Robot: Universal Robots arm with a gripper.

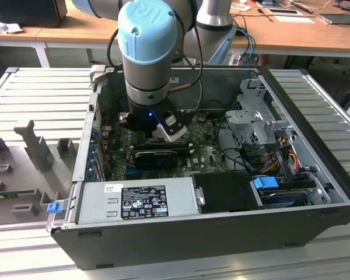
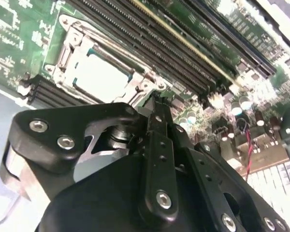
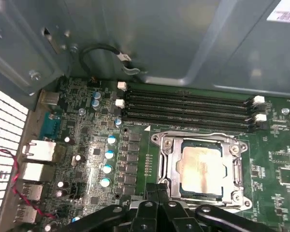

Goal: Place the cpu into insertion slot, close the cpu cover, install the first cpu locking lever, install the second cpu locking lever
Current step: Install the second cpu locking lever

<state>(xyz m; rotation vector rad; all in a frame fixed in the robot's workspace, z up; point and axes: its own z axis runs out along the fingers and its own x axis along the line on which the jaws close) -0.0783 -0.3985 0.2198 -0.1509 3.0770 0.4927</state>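
Note:
The cpu (image 3: 203,166) (image 2: 99,77), a pale metal square, lies in the insertion slot (image 3: 245,203) on the green board. The cpu cover (image 3: 171,164) (image 2: 67,53), a silver frame, lies flat around it. My gripper (image 3: 158,190) (image 2: 154,102) hovers right at one edge of the socket, its black fingers (image 3: 151,191) pressed together with nothing visible between them. In the exterior view the arm's blue-capped wrist (image 1: 146,35) reaches down into the open computer case (image 1: 315,175), over the motherboard.
Long black memory slots (image 3: 188,108) (image 2: 150,43) run beside the socket. A long black card (image 1: 157,156), a grey power supply (image 1: 140,198) and a metal drive cage (image 1: 254,122) crowd the case. A red-and-black wire (image 3: 14,179) runs near the rear ports.

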